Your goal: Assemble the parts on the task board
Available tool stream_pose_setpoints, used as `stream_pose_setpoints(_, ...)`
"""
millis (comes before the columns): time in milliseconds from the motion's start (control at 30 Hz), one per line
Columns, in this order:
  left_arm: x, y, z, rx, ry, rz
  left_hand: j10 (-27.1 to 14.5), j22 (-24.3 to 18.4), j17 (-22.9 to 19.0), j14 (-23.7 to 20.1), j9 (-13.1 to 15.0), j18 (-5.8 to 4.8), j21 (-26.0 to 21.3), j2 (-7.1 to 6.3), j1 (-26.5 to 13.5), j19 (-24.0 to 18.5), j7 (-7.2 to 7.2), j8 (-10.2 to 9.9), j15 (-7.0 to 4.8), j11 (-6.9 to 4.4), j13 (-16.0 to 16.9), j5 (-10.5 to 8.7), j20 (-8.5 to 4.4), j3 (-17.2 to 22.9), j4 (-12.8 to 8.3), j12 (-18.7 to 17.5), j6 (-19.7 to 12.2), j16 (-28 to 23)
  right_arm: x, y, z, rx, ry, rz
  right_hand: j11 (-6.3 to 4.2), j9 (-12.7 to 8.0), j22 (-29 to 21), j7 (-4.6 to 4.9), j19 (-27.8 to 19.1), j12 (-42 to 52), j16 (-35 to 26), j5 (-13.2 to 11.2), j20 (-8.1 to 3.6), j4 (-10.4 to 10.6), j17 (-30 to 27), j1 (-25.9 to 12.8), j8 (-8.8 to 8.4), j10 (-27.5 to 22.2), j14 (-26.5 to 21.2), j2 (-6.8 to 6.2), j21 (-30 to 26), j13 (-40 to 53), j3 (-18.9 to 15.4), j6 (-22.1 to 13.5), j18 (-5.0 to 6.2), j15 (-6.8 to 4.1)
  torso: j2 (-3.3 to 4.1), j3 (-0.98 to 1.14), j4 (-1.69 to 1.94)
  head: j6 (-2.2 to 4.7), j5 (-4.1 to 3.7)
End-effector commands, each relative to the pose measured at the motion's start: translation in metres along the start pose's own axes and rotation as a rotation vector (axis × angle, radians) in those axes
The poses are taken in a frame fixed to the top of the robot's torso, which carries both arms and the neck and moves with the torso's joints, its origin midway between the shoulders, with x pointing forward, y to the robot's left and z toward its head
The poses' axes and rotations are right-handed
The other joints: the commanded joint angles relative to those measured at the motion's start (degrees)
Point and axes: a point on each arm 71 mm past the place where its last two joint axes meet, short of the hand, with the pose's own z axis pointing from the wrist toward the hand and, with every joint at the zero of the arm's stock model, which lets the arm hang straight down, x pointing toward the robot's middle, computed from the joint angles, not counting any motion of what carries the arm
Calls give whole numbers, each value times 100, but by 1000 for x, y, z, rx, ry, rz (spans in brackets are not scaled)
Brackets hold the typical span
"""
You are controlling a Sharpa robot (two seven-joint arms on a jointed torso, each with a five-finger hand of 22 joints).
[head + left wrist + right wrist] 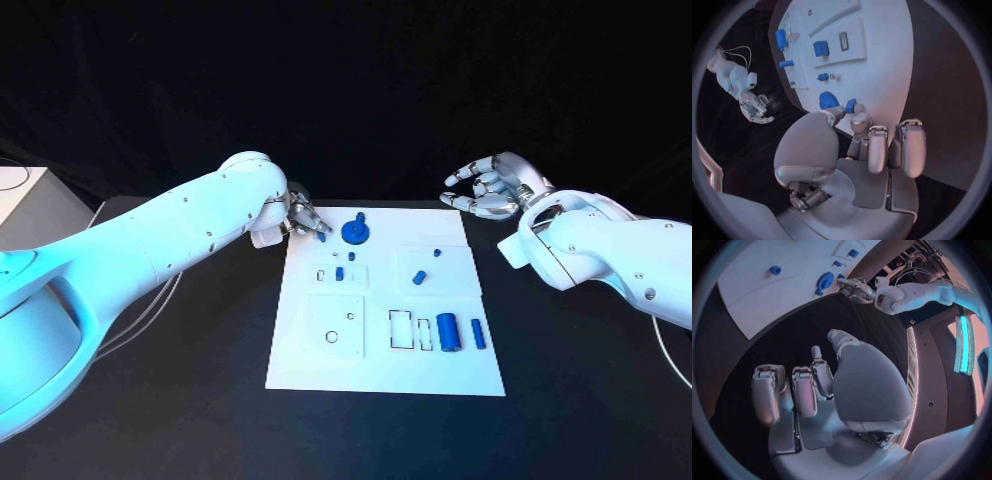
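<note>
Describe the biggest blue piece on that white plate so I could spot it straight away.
Start at the white task board in the middle of the black table and go to its far edge, next to the left hand. There lies the round blue disc-shaped part with a short stub at its far side. Its neighbours are small pegs and cylinders; it alone is wide and flat.

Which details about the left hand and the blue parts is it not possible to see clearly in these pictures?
- Head view: whether the left hand touches the small blue peg; the arm hides the palm.
- Left wrist view: a small blue piece sits at the fingertips; the grip is unclear.
- Head view: the small parts' shapes are too small on the task board.
</note>
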Motion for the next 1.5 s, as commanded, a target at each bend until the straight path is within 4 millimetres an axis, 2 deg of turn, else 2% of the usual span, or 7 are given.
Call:
stream_pose_setpoints(33,2,-1,0,5,18,-6,-10,767,1509,606,78,-117,17,-6,97,141,-60,66,-56,-42,-10,17,-49,165,-34,-6,-8,24,1,1,0,-6,12,-6,1,9,1169,-11,367,-29,-28,39,-45,2,913,-10,39,-37,445,-24,-28,319,40,-41,46,-22,0,-1,-8,-8,10)
stream_pose_setpoints(200,3,-1,0,14,27,-33,-2,770,1509,606,306,-117,13,1,197,140,-106,231,-97,-86,-15,-5,-87,759,-268,-19,-59,24,1,0,1,-4,13,-7,1,9,1169,-11,367,-29,-28,39,-45,2,913,-10,39,-37,445,-24,-28,319,40,-41,46,-22,-2,1,-3,-15,9)
stream_pose_setpoints(333,3,-1,-1,23,37,-55,28,778,1509,606,521,-118,12,30,266,143,-121,381,-124,-111,-24,-7,-111,1488,-706,-37,-135,24,2,0,1,-4,14,-7,1,9,1169,-11,367,-29,-28,39,-45,2,913,-10,39,-37,445,-24,-28,319,40,-41,46,-22,-3,0,5,-22,5)
stream_pose_setpoints(467,4,-1,-2,31,49,-70,56,778,1509,606,655,-118,9,26,141,141,-109,469,-112,-99,-32,5,-106,1911,-967,-51,-175,24,2,-1,1,-2,14,-7,1,9,1169,-11,367,-29,-28,39,-45,2,913,-10,39,-37,445,-24,-28,319,40,-41,46,-22,-8,0,7,-24,3)
stream_pose_setpoints(733,5,-2,-8,51,58,-75,83,783,1509,606,707,-118,10,8,66,143,-106,503,-111,-98,-21,30,-105,2077,-1094,-44,-169,24,1,-2,1,2,12,-7,1,10,1156,-11,359,-35,-36,39,-46,0,900,-11,42,-38,442,-33,-48,311,46,-45,51,-23,-17,1,11,-27,19)
stream_pose_setpoints(1033,8,-5,-21,83,57,-51,107,778,1509,606,727,-117,6,1,23,140,-108,520,-113,-101,-6,41,-106,2128,-1133,-32,-154,24,0,-5,2,10,8,-8,1,10,1156,-11,359,-35,-36,39,-46,0,900,-11,42,-38,442,-33,-48,311,46,-45,51,-23,-100,9,68,-80,7)
stream_pose_setpoints(1500,33,7,-38,108,26,17,151,788,1509,606,757,-119,11,-11,-33,148,-118,545,-122,-111,25,59,-109,2214,-1204,-6,-127,24,-1,-12,2,24,4,-14,1,11,1158,-11,361,-36,-38,40,-47,4,899,-17,44,-36,443,-33,-46,311,51,-47,50,-24,-215,-25,167,-219,-34)
